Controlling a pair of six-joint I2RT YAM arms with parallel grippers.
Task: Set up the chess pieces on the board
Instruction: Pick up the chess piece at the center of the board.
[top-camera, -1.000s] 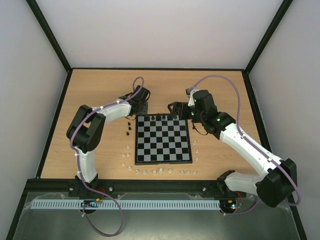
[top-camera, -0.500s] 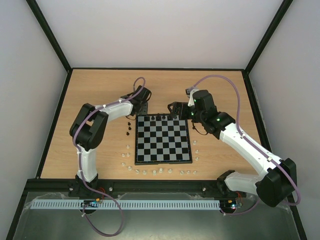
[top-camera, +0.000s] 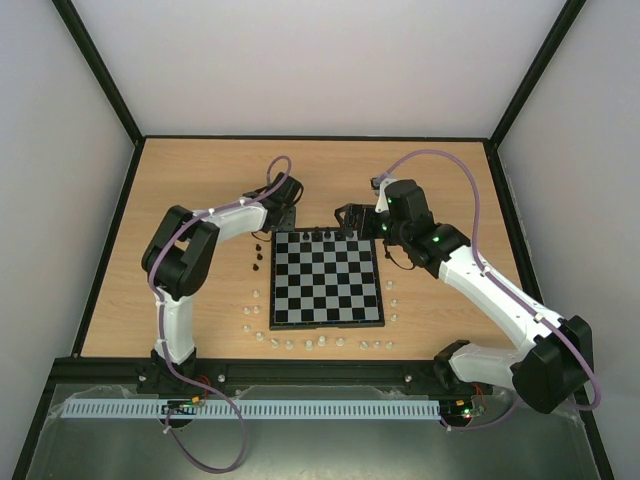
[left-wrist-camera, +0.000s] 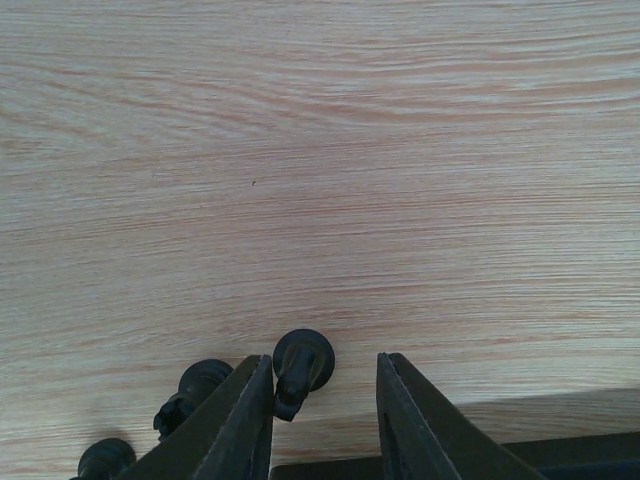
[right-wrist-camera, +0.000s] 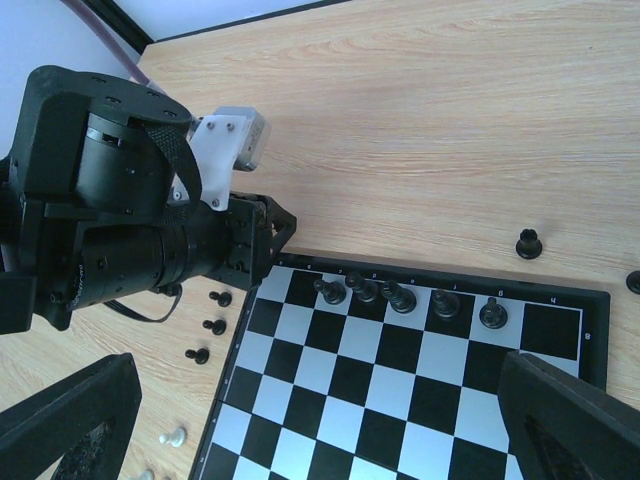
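Chess setup – left gripper is seen low at the light wood-grain tabletop, jaws part-way apart around a tiny black chess piece.
The piece is touched by one dark finger only (a gap is seen to the other finger), so it is not clamped. Two more black figures are seen on the table just beside that finger. The left gripper is placed just off the far-left corner of the square black-and-light-grey checked board. The right gripper is held over the board's far edge – jaws spread wide, nothing between them. Five black pieces are stood in the board's far row. Three small black pawns are seen on the table beside its left edge, and two further black pieces beyond the far edge. Small white translucent pieces are strewn off the board along its near edge.
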